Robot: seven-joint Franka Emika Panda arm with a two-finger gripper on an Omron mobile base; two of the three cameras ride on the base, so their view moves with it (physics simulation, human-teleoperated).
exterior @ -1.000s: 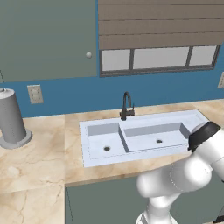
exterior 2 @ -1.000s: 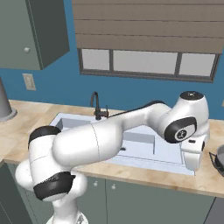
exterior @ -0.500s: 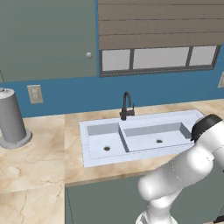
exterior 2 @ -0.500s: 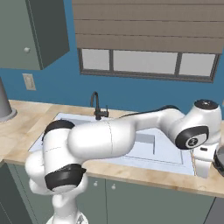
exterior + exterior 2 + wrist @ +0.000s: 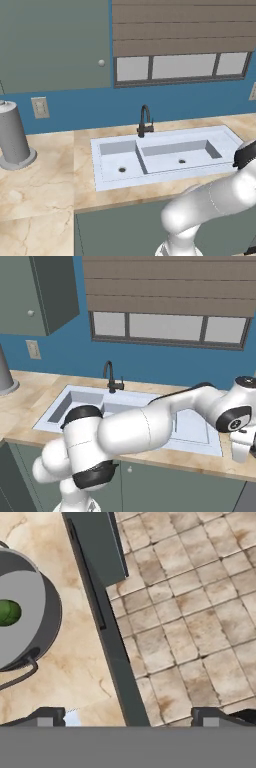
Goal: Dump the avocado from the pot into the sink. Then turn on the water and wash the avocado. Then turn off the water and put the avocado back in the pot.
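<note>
fingertips peeking up as two small dark tips at the bottom corners of the hand view, standing wide apart, released, gripping nothing. gripper hanging over the counter edge, looking down at marble countertop on one side and tiled floor on the other, with the dark cabinet front running between them.

showing in the hand view alone: the pot, a shallow grey round, sitting on the counter at the left edge and cut off by the frame, well to the side of the fingertips. avocado lying inside the pot as a small dark-green lump on the grey bottom. one thin dark loop handle curving out from the pot's rim toward the bottom left.

showing in the base views instead: the sink, pale, double-basined, with a dark drain in each basin and the black faucet standing at its back rim. arm reaching far past the right end of the sink in the right base view, wrist bending down over the counter at the frame's right edge. tall grey cylinder standing on the counter well left of the sink in the left base view.
</note>
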